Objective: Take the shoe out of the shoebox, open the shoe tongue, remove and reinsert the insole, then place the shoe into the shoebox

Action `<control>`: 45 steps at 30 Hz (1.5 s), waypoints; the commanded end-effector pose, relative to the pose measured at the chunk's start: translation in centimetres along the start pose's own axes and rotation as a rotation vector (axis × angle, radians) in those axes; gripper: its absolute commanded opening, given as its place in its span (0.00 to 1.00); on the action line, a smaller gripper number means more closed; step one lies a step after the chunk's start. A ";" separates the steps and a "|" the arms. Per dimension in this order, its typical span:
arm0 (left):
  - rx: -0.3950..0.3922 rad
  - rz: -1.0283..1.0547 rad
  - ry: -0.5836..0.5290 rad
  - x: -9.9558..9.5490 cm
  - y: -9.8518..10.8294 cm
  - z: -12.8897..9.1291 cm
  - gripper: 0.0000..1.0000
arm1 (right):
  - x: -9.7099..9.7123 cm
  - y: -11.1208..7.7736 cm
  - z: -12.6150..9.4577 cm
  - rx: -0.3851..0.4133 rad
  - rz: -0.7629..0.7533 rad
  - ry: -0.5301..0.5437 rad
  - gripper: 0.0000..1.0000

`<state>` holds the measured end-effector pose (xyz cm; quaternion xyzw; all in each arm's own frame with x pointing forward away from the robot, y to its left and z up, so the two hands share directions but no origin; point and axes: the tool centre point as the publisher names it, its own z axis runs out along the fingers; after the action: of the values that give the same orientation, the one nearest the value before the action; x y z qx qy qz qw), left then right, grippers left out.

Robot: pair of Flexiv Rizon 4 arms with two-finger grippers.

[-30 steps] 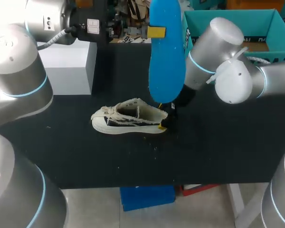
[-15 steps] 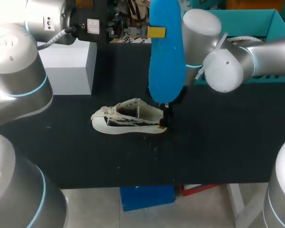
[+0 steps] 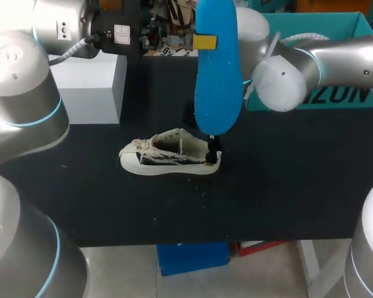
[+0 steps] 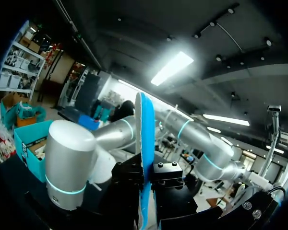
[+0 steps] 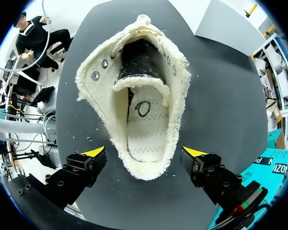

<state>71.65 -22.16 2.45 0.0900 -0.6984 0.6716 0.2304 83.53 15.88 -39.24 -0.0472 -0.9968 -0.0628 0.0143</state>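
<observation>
A cream canvas shoe lies on its sole on the black table, toe to the left. High above its heel hangs the blue insole, held near its upper end by my left gripper, which is shut on it. In the left wrist view the insole runs edge-on between the black fingers of that gripper. My right gripper is down at the shoe's heel. In the right wrist view it stands open, a yellow tip on each side of the heel of the shoe, whose tongue is pulled back. The teal shoebox stands at the back right.
A white block stands at the back left of the table. My right arm's elbow hangs in front of the shoebox. Black table surface stretches in front of and to the right of the shoe.
My right arm has swung leftward, and its gripper has stayed at the heel. The left arm, the insole and the shoe have stayed put.
</observation>
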 end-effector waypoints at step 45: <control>0.002 0.001 -0.003 0.0 0.1 0.1 0.00 | -0.1 1.4 1.6 -0.663 -0.135 -0.035 1.00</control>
<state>71.63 -22.15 2.45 0.0902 -0.6984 0.6716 0.2303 83.76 17.52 -39.97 0.0151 -0.9393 -0.3419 -0.0225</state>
